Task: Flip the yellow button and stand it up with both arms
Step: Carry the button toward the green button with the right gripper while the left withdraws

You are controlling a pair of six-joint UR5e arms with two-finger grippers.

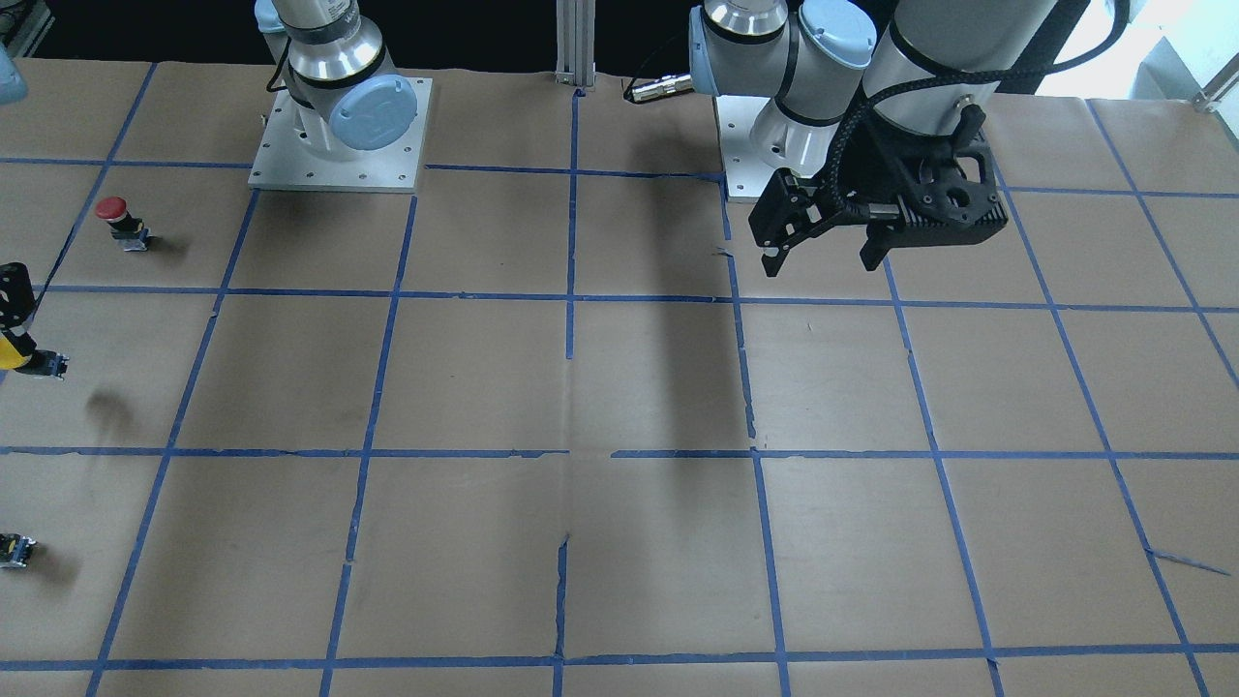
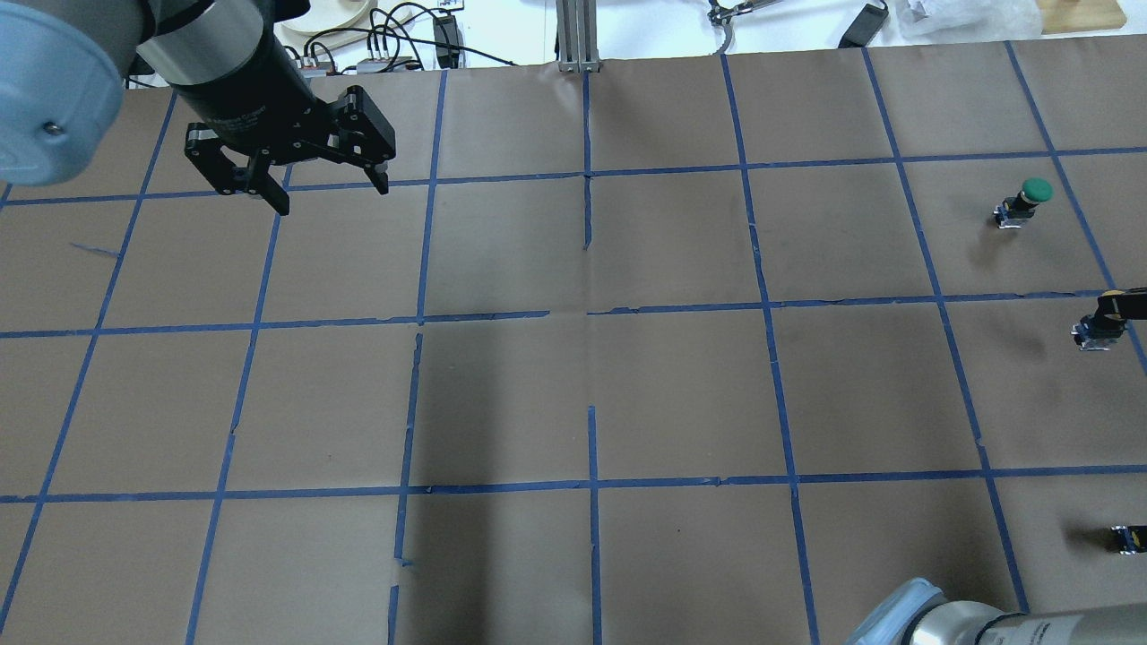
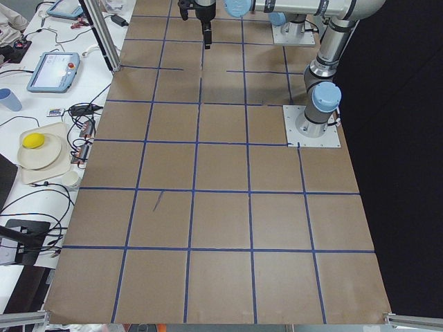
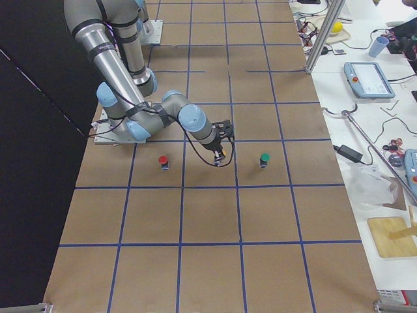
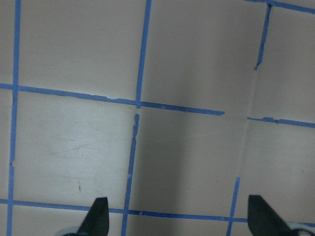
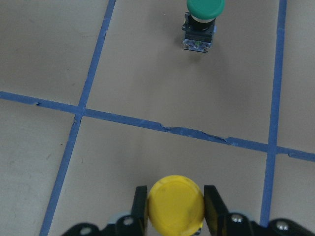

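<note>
The yellow button (image 6: 176,210) sits cap-up toward the wrist camera between the two fingers of my right gripper (image 6: 175,195), which is shut on it. It also shows at the left edge of the front view (image 1: 19,353), lifted a little off the paper, with its shadow below it. In the overhead view it is at the right edge (image 2: 1095,330). My left gripper (image 2: 332,197) is open and empty, hovering far away over the table's other end. It also shows in the front view (image 1: 823,259) and the left wrist view (image 5: 179,219).
A green-capped button (image 6: 201,17) stands beyond the right gripper, also in the overhead view (image 2: 1029,199). A red-capped button (image 1: 116,218) stands on its other side. The green-capped button's black base shows at the left edge of the front view. Blue tape lines grid the brown paper.
</note>
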